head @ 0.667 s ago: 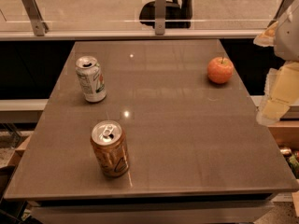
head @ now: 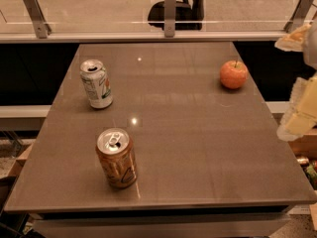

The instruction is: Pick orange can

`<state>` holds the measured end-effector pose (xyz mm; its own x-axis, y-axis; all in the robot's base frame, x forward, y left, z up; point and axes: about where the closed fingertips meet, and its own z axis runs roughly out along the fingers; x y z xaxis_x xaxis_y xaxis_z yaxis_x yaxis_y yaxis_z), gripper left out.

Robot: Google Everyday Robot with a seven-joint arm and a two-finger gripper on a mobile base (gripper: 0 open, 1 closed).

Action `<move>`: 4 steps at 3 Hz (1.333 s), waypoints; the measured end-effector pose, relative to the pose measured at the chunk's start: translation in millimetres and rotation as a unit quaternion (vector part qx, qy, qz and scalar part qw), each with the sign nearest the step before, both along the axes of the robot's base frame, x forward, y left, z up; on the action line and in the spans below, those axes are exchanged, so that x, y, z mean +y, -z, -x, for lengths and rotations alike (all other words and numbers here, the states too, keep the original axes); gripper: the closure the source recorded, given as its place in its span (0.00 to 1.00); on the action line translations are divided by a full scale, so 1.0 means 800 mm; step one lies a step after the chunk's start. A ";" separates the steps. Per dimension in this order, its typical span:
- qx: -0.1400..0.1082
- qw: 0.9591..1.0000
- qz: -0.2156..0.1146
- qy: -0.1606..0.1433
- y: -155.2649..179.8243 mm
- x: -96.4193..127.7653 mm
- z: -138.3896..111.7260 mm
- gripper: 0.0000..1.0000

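Grey-brown surface [head: 198, 148]: orange can [head: 116, 157] upright near front-left, untouched. Off the right edge, end effector [head: 300, 105], well apart; grip open and empty. End effector shifted right since a moment ago, so approach not begun.

You face a glossy brown table [head: 198, 148] catching light glints; behind it, a glass railing [head: 99, 9] on metal posts [head: 170, 14], then a dark office chair [head: 190, 6].

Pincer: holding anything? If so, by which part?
Nothing held. The pincer hangs open and empty beyond the table at its right edge; the orange can stands untouched at front left.
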<state>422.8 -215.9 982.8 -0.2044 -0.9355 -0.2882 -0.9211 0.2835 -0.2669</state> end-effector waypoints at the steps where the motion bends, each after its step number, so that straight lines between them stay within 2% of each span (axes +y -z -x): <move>1: -0.042 0.997 -0.061 0.001 0.003 -0.015 0.036 0.00; 2: -0.066 0.991 -0.120 -0.002 0.021 -0.014 0.068 0.00; 3: -0.066 0.976 -0.206 -0.030 0.046 0.011 0.072 0.00; 4: -0.075 0.965 -0.247 -0.037 0.027 0.031 0.070 0.00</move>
<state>366.8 -191.2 960.9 -0.0635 -0.6864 -0.7245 -0.9053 0.3452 -0.2477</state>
